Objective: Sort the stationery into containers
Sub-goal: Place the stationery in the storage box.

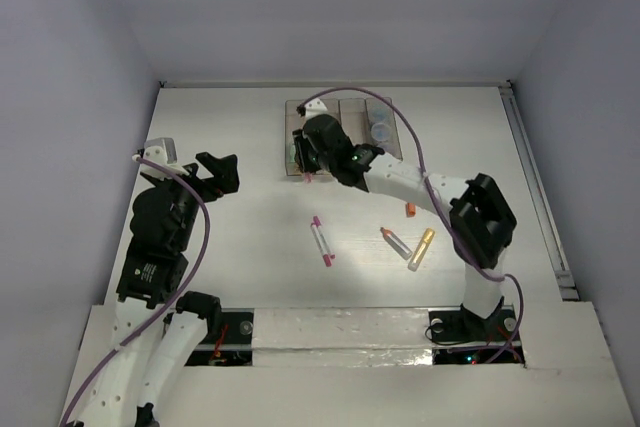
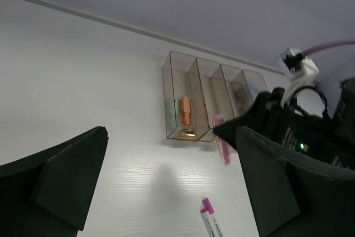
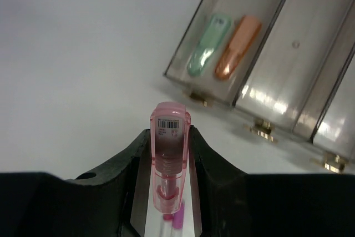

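My right gripper (image 1: 308, 165) is shut on a pink stick (image 3: 169, 154) and holds it just in front of the leftmost bin of the four joined containers (image 1: 352, 107). That bin holds a green stick (image 3: 209, 43) and an orange stick (image 3: 237, 45). A jar with a bluish lid (image 1: 381, 131) lies in a bin further right. Two white-magenta markers (image 1: 322, 240), an orange stick (image 1: 395, 240), a gold stick (image 1: 421, 249) and a small orange piece (image 1: 411, 209) lie on the table. My left gripper (image 1: 215, 175) is open and empty, left of the bins.
Each bin has a gold knob (image 3: 263, 129) at its front. In the left wrist view the bins (image 2: 180, 67), the pink stick (image 2: 222, 140) and the markers (image 2: 209, 220) show between my open fingers (image 2: 72, 176). Walls close in the table's left, back and right.
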Controlling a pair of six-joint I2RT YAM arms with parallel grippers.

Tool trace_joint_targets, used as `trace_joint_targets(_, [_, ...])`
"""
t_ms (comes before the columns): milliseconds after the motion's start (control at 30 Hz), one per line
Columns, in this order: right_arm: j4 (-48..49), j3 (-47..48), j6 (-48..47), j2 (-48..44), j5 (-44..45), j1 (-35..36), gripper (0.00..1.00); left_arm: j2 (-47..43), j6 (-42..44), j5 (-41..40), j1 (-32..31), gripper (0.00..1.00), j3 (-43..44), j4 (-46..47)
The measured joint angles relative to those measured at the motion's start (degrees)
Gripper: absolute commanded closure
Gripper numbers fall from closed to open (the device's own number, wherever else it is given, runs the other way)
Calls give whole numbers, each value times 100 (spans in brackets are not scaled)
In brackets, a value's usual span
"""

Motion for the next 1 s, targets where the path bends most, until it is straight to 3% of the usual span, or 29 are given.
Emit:
trace_joint_targets(267, [400, 1770, -31, 1451, -227, -710, 85, -31, 2, 2, -2, 1, 0, 2])
trace_joint_targets(367, [420, 2208, 15, 1875, -216, -887, 73, -28, 2, 2, -9, 1, 0, 2])
trace_joint_targets(400, [417, 2328, 50, 1996, -201, -929, 61, -28, 4, 2, -9, 1, 0, 0])
trace_joint_targets(467, [417, 2463, 129, 2164, -146, -979, 49, -28, 7, 2, -9, 1, 0, 2])
trace_joint_targets(500, [415, 2470, 153, 2192, -136, -990, 39, -28, 7, 0, -9, 1, 0, 2])
trace_joint_targets(600, [396, 2470, 199, 2208, -151, -1005, 29, -17, 17, 2, -9, 1, 0, 7])
trace_joint_targets(667, [439, 2461, 195, 2188, -177, -1005, 29, -4, 22, 11, -9, 1, 0, 9])
trace_joint_targets(700, [476, 2424, 192, 2164, -203, -1005, 32, 0, 22, 15, -9, 1, 0, 9])
trace_joint_targets(733, [529, 2337, 184, 2118, -236, -1005, 43, 7, 24, 17, -9, 1, 0, 11])
trace_joint_targets(767, [625, 2153, 151, 2011, -310, -1005, 61, 11, 24, 17, -9, 1, 0, 13])
trace_joint_targets(800, [761, 1862, 127, 1829, -402, -1005, 96, 20, 24, 20, -9, 1, 0, 13])
trace_joint_targets(833, [946, 1456, 142, 1585, -520, -1005, 100, 24, 24, 24, -9, 3, 0, 13])
trace_joint_targets(1000, [1384, -776, 240, -127, -1032, -894, 100, 33, 48, 107, -7, 11, -7, 17])
